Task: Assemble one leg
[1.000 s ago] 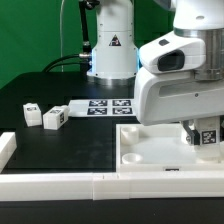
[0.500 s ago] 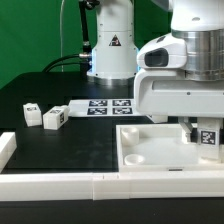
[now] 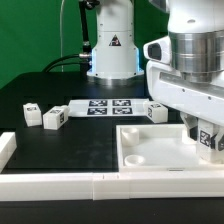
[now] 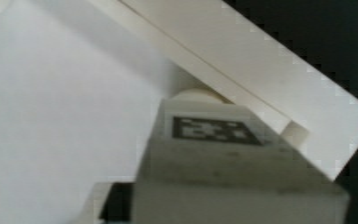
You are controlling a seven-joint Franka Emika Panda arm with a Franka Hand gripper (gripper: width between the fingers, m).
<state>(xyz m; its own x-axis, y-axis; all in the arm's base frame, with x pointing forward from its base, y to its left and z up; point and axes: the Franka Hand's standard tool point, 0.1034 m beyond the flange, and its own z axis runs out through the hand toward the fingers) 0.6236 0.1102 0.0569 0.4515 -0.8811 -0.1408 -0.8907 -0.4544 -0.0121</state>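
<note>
My gripper (image 3: 206,132) is shut on a leg (image 3: 212,139), a small white block with a black-and-white tag. It holds the leg at the near right corner of the large white panel (image 3: 150,150); I cannot tell whether they touch. In the wrist view the held leg (image 4: 215,135) fills the frame's middle between my jaws (image 4: 229,205), over the panel's surface (image 4: 51,100) and close to its raised edge (image 4: 247,65). Two more legs (image 3: 30,113) (image 3: 53,118) stand on the black table at the exterior view's left. Another leg (image 3: 157,111) stands just behind the panel.
The marker board (image 3: 105,106) lies behind the panel near the robot base (image 3: 110,50). A white rail (image 3: 60,185) runs along the table's front, with a white block (image 3: 6,148) at the exterior view's left.
The arm's wrist has turned and its bulk has shifted to the exterior view's right, uncovering the leg behind the panel. The held leg stays at the panel's right corner.
</note>
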